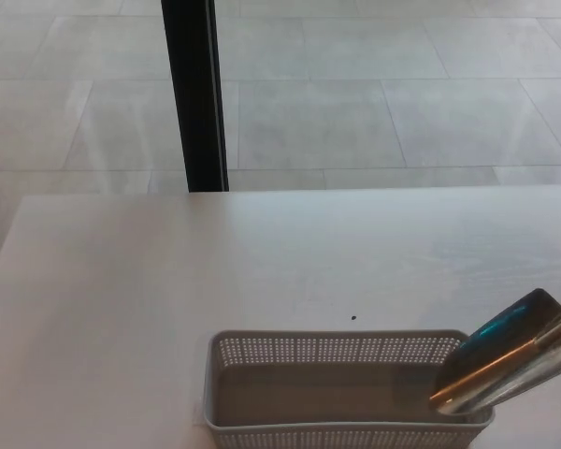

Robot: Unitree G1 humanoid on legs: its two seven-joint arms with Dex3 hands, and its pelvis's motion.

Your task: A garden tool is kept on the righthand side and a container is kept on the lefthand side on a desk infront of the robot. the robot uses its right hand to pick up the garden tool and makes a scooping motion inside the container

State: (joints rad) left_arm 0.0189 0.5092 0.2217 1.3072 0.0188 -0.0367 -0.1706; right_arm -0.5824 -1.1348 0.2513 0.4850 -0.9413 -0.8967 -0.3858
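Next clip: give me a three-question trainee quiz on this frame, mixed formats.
1. True or false: the trowel blade dips into the right end of the basket.
2. What does the basket hold besides the blade? A) soil B) nothing visible C) pebbles
3. Fill in: on the bare desk, just behind the basket, sits a small dark ____.

Key: 1 true; 2 B; 3 speck.

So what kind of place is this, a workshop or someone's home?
Probably an indoor test space or office-like hall, not a home: a plain white desk, a large-tiled pale floor behind it, and a black post. On the desk sits a perforated basket, and my gripper holds a metal trowel.
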